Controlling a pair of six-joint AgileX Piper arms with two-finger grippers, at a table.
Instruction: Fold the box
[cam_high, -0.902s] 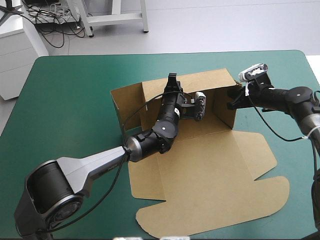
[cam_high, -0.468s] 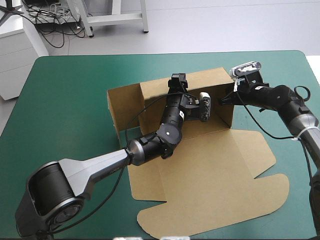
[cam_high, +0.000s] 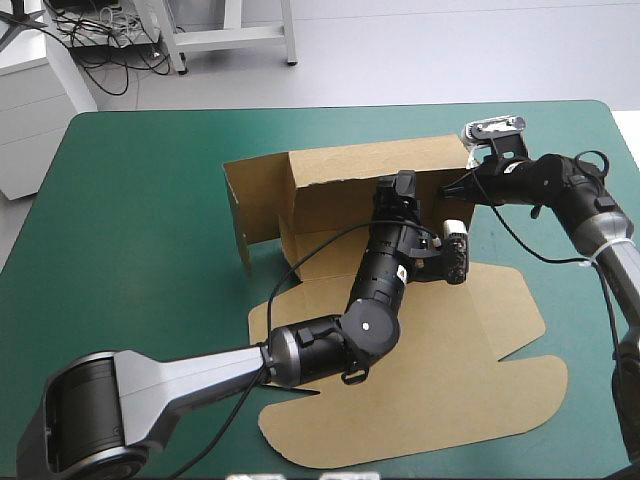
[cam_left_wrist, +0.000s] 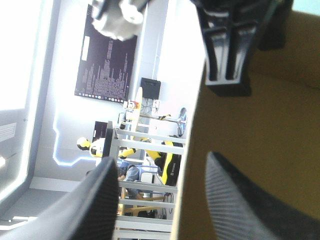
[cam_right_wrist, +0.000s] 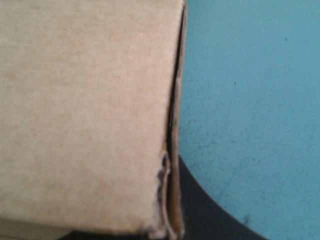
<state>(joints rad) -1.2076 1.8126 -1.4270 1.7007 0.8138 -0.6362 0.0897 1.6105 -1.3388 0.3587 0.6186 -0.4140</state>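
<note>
The surface (cam_high: 130, 200) is stretching out teal-green at the left. Right of that, around the middle, the brown box (cam_high: 480, 320) is sitting partly raised. Its short side wall (cam_high: 255, 200) is standing at the left end and meeting the long back wall (cam_high: 350, 170), which is standing upright along the far side. The lid panel (cam_high: 470, 400) is lying flat on the cover, spreading toward the near edge with its rounded flaps.

The left arm is coming in from the near left corner, crossing over the flat board and reaching up to the back wall near its right end. There the left claw (cam_high: 405, 186) is hanging at the wall's top edge with its black fingers (cam_left_wrist: 97, 200) spread apart. In the left wrist view the board's edge is running between them, one finger showing in front of the brown face and the other standing clear on the far side of the edge.

Just to the right, the right claw (cam_high: 452, 188) is meeting the right end of the same wall, its arm stretching in from the surface's right edge. In the right wrist view it is pinching the box. The board's corner edge is running down into the claw, with one black finger (cam_right_wrist: 210, 210) pressing right beside it and the other hidden behind the board. Past that corner the teal-green cover is showing.
</note>
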